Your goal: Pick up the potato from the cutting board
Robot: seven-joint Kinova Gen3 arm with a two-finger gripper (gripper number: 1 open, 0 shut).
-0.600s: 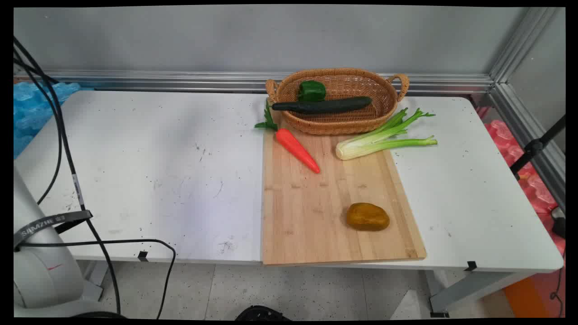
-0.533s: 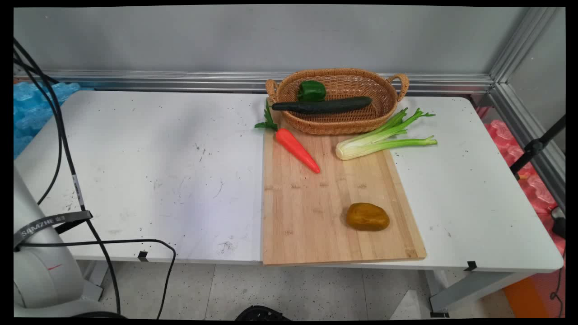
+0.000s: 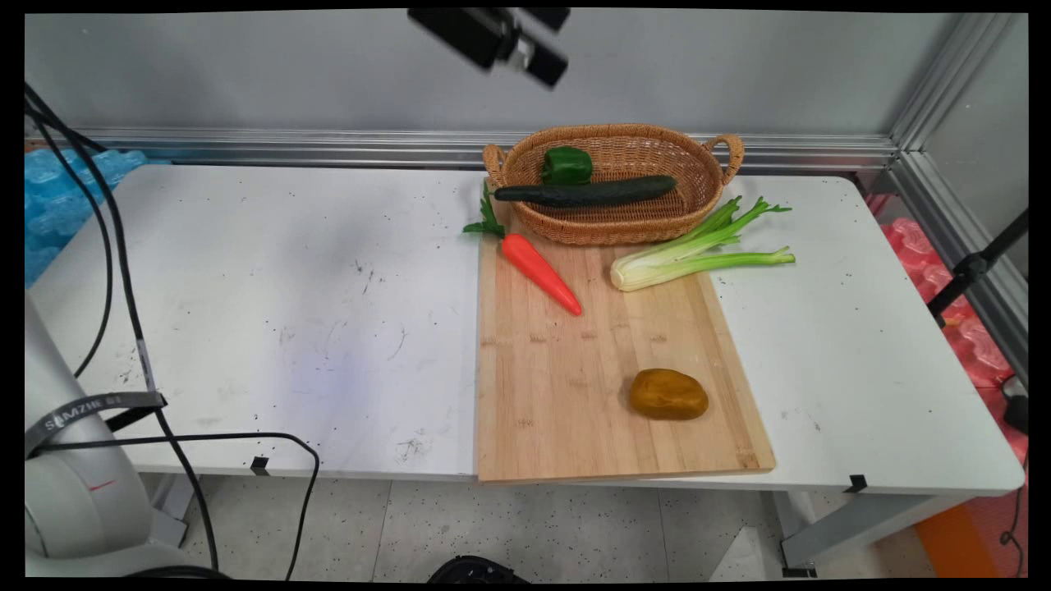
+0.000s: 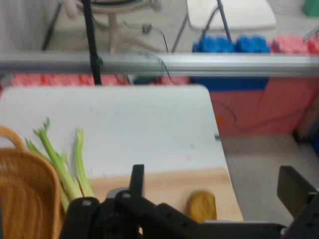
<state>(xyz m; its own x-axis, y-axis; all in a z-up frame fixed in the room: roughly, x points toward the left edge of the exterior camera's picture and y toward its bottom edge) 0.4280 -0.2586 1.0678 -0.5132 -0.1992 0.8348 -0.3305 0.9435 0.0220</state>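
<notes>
High above the table (image 3: 246,271) I hold my gripper (image 3: 525,45), its fingers spread and empty. Directly below sits the basket (image 3: 624,230) holding 1 cucumber (image 3: 587,193), lying left to right, and 1 pepper (image 3: 566,164); carrot (image 3: 542,273), celery (image 3: 698,254) and potato (image 3: 668,394) lie nearer me.

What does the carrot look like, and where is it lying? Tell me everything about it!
The carrot is bright orange and smooth, like a plastic toy, with a bunch of green leaves at its thick end. It lies flat and slanted on the wooden board, its pointed tip aimed toward the board's middle. Its leaves stick out over the board's far left corner onto the white table, right beside the woven basket. Nothing holds it. The hand view does not show it.
</notes>
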